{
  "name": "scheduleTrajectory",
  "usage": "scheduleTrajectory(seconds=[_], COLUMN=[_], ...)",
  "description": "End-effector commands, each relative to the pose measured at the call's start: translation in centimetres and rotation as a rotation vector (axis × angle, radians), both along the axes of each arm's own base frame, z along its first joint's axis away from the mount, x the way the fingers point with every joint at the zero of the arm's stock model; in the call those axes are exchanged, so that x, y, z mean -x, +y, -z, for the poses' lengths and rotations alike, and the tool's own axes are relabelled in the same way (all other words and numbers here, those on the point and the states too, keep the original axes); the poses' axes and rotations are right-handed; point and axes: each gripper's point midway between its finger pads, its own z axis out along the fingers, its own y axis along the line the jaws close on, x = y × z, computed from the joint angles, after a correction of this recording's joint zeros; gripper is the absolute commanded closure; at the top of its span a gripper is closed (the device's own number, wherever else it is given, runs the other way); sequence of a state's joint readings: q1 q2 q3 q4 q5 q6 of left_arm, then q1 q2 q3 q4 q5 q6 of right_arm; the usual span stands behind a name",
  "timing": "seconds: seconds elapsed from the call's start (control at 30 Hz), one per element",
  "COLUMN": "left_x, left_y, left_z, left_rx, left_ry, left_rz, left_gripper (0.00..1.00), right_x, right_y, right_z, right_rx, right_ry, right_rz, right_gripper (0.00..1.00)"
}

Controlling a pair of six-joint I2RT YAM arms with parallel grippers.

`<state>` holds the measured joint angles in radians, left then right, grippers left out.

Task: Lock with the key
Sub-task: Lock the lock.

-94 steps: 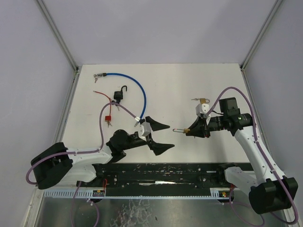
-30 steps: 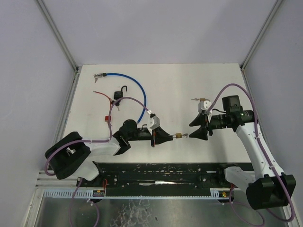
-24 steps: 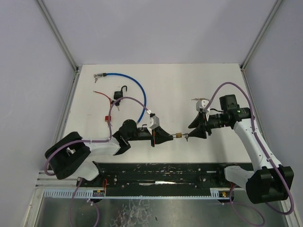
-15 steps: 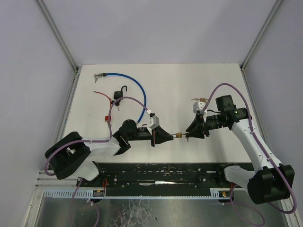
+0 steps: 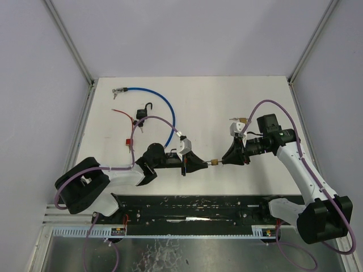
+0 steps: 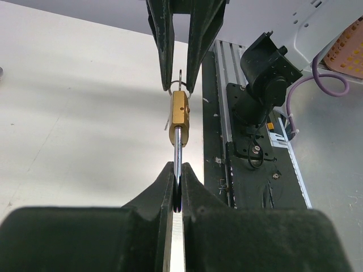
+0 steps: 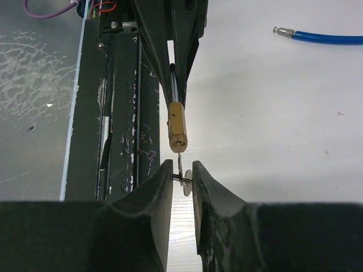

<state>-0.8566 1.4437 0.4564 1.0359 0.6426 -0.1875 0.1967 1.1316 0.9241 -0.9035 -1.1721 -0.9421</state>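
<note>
A small brass padlock (image 5: 213,162) hangs in the air between the two arms. My left gripper (image 5: 201,164) is shut on its silver shackle (image 6: 177,156); in the left wrist view the padlock body (image 6: 178,116) sticks straight out from my left gripper (image 6: 177,177). The key (image 7: 180,163) sits in the padlock's keyhole, with a ring and a second small key (image 7: 188,185) hanging on it. My right gripper (image 7: 182,171) has its fingers either side of the key. The jaws are narrow, with a slim gap still showing each side of the key blade.
A blue cable lock (image 5: 116,91), a black padlock (image 5: 143,115), a red wire (image 5: 121,113) and a red tag (image 5: 129,141) lie at the back left. Another brass padlock (image 5: 241,120) lies by the right arm. A black rail (image 5: 198,207) runs along the near edge.
My right gripper has opened and then narrowed its jaws around the key. The left gripper has closed on the shackle.
</note>
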Motion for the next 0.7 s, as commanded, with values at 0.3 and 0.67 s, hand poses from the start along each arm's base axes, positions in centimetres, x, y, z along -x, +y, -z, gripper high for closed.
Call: scheduleTrajectory(seconds=[0.3,0.67], left_x=[-0.7,-1.3], left_y=[-0.4,2.1], left_z=[-2.8,-3.0], left_rx=[0.079,0.093], left_ry=[-0.068,-0.103], left_rz=[-0.01,-0.059], left_gripper=[1.0,1.0], right_x=[0.8,0.7], right_y=[0.5,-0.2], right_z=[-0.8,-1.2], right_rx=[-0.018,0.041], right_ry=[-0.004,-0.083], right_rz=[-0.05,-0.07], right_gripper=[0.96,1.0])
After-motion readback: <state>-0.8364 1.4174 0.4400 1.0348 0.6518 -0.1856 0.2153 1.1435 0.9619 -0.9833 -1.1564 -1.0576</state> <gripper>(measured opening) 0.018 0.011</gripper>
